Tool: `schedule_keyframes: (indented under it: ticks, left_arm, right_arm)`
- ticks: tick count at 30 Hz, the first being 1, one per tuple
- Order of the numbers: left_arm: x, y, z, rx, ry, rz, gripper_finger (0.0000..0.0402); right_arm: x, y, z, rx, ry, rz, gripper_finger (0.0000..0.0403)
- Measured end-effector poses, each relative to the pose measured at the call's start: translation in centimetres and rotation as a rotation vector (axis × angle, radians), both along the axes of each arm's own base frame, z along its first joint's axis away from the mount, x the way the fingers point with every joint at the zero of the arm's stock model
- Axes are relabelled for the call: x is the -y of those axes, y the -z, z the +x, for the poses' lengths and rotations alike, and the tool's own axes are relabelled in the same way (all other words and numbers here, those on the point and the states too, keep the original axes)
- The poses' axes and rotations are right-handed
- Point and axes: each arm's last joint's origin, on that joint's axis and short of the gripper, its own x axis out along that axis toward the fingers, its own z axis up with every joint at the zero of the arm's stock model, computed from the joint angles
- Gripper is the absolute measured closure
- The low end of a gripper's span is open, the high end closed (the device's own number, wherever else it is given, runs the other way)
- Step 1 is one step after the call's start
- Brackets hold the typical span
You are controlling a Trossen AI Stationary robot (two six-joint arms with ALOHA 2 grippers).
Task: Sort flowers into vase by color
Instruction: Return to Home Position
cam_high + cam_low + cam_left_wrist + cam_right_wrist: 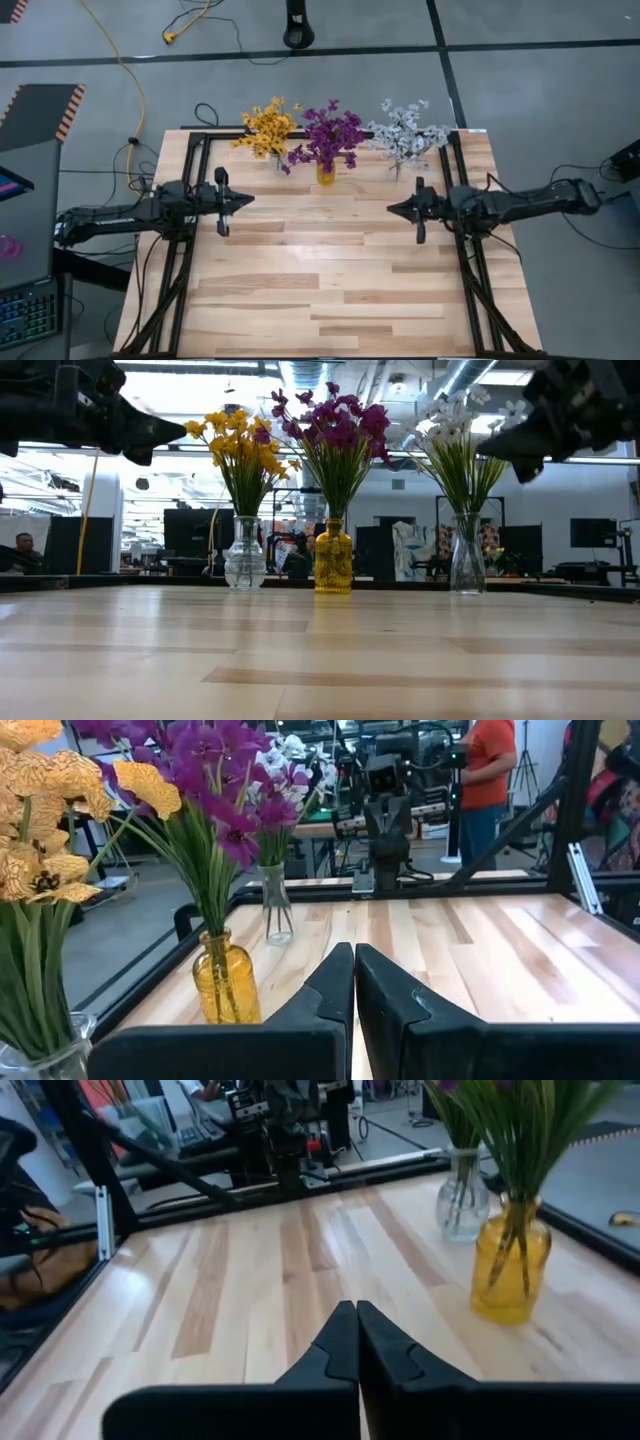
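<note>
Sorted, upper centre of the high view: yellow flowers (268,127) in left clear vase (245,556), purple flowers (328,138) in yellow vase (333,559), white flowers (405,133) in right clear vase (467,556). Left gripper (248,199) mid-left, right gripper (392,209) mid-right, tips facing over table (330,290), both jaws pinched together, empty.

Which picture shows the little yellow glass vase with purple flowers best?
The low view: the yellow glass vase stands whole, purple flowers included. From above, blossoms mostly hide it; both wrist views crop the flowers.
</note>
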Motion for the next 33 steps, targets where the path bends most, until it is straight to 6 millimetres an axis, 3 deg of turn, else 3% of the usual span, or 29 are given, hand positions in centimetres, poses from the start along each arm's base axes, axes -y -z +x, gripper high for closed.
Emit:
schedule_keyframes:
  ticks: [6,19,24,30,33]
  left_arm:
    - [0.1,0.1,-0.6,-0.01,-0.016,0.016,0.0401]
    - [0.4,0.2,-2.5,0.023,-0.025,0.016,0.0401]
    - [0.4,0.7,-2.4,-0.014,-0.025,-0.008,0.0401]
    - [0.2,3.0,-1.7,-0.005,-0.029,-0.003,0.0401]
    - [0.2,2.9,-1.7,0.022,-0.028,0.022,0.0401]
  right_arm:
    - [0.1,2.5,-1.4,0.024,0.005,0.037,0.0364]
    - [0.2,4.8,-3.3,0.13,-0.002,-0.008,0.0373]
    - [0.3,4.8,-3.6,0.151,-0.002,-0.009,0.0368]
    - [0.3,4.7,-3.7,0.152,-0.008,-0.064,0.0378]
    - [0.3,4.8,-3.7,0.149,-0.008,-0.065,0.0372]
